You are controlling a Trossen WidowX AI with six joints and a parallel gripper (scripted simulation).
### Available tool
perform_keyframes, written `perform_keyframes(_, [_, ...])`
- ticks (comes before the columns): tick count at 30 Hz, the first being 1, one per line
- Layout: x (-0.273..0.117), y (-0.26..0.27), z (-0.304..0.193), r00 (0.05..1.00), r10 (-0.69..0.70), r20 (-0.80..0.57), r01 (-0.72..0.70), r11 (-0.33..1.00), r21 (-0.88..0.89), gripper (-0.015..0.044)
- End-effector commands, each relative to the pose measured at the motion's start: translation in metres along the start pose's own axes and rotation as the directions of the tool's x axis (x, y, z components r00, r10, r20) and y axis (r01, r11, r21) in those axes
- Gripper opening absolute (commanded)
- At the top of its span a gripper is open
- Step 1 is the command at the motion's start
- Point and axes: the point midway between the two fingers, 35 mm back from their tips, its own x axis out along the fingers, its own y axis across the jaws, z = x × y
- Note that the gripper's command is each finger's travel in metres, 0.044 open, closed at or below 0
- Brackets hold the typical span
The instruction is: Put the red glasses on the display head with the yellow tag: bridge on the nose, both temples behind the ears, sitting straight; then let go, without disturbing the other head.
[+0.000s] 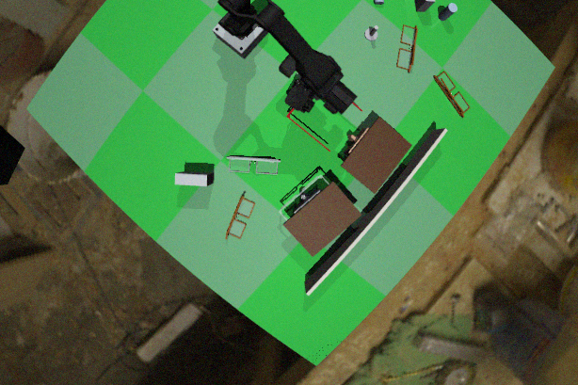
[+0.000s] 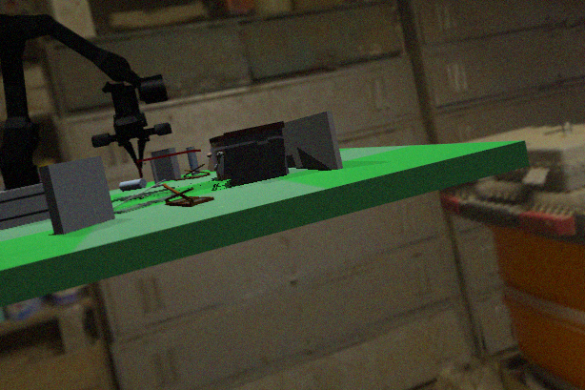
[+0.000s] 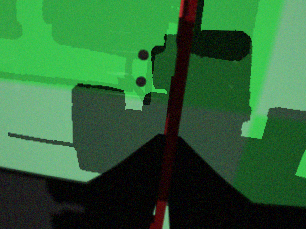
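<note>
The red glasses [image 1: 309, 133] [image 2: 171, 153] [image 3: 176, 93] are held in the air, temples reaching toward the heads. My gripper [image 2: 140, 163] [image 3: 167, 144] is shut on their front frame; its fingertips are hidden under the arm in the top view. One display head [image 1: 376, 154] with a brown top stands ahead of the glasses, a small nose on its near face. The other brown-topped head [image 1: 322, 218] [image 2: 253, 160] stands beside it, with dark-rimmed glasses at its face. The glasses are short of both heads. I cannot make out the yellow tag in any view.
A long upright panel [image 1: 376, 211] [image 2: 312, 140] stands behind the heads. White glasses [image 1: 253, 158], orange-brown glasses [image 1: 234, 216] [image 2: 188, 200] and a grey block [image 1: 191, 179] [image 2: 78, 195] lie or stand on the left. Two more orange-brown glasses, cylinders and a block are on the right.
</note>
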Motion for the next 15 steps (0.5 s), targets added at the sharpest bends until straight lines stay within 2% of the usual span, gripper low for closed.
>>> perform_keyframes(1, [0.000,0.007,0.000,1.000,0.010,-0.004,-0.010,1.000,-0.005,0.0000])
perform_keyframes(15, [0.000,0.023,0.000,1.000,0.025,-0.004,-0.025,1.000,-0.005,0.0000])
